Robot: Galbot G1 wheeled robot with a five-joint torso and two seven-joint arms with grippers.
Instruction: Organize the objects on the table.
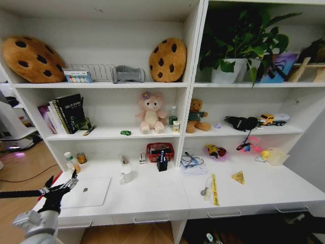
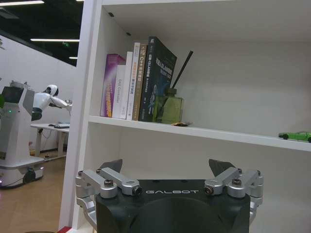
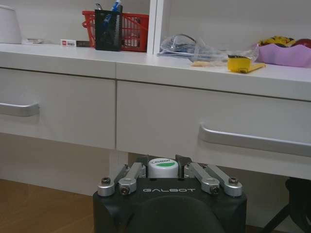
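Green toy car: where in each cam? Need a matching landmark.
Head: green toy car on the middle shelf, left of the pink plush.
Left wrist: green toy car along that shelf, apart from the books.
Right wrist: right tool holds a white container, facing the desk drawers below that shelf.
Landmark: book row, same shelf.

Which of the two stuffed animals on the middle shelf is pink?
The pink plush, the bigger one with a purple flower on its head. The brown bear sits across the shelf divider.

Black wrist housing (image 3: 169, 211) marked GALBOT; silver screwed linkages; black-tipped end effector (image 2: 169, 167).
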